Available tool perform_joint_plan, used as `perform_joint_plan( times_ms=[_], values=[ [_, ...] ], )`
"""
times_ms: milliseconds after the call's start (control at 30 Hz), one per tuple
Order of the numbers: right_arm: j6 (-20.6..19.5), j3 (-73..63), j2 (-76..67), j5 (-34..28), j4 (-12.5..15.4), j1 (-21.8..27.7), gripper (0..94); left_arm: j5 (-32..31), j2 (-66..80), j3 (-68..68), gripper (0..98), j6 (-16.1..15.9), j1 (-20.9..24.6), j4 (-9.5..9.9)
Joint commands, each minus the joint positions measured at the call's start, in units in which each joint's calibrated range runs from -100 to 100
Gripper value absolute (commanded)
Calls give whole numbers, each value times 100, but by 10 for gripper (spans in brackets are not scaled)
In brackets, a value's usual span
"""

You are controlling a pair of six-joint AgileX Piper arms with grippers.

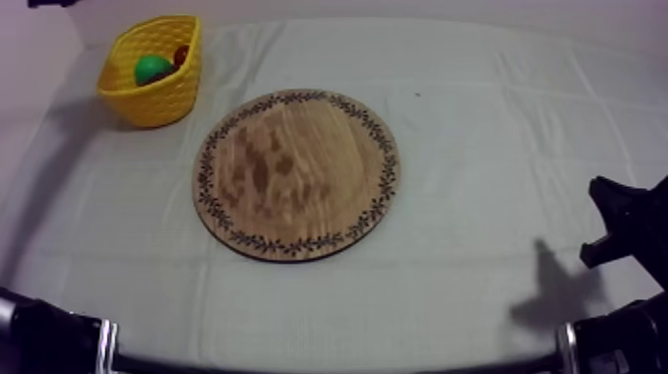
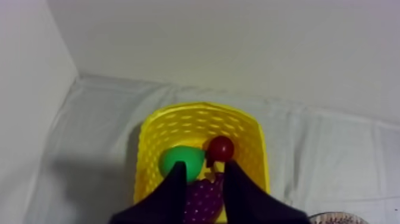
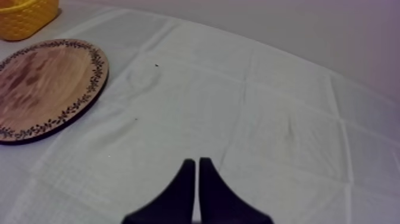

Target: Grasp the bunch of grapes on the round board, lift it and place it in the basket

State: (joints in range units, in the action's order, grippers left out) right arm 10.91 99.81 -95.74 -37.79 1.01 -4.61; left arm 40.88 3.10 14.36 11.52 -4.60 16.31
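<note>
Left gripper [image 2: 203,171] is empty; the bunch of grapes [image 2: 202,201] lies in the yellow basket [image 2: 190,122] — well apart from the wooden board [image 1: 298,174] — light, knobbly, probably slippery plastic, best squeezed across its widest middle.

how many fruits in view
3: pear and small red fruit in the yellow basket, bunch of grapes in it too; others may be hidden.
</note>
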Motion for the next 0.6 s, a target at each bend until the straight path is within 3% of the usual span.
perform_joint_plan(
  times_ms=[0,400,567],
  values=[
    [1,-3,-1,-4,-1,2,4,66,1077,319,148,-149,5,-79],
    [1,-3,-1,-4,-1,2,4,430,4155,2564,115,-819,-49,-324],
    [1,-3,-1,-4,-1,2,4,206,5317,3662,23,-1013,-32,-329]
  ],
)
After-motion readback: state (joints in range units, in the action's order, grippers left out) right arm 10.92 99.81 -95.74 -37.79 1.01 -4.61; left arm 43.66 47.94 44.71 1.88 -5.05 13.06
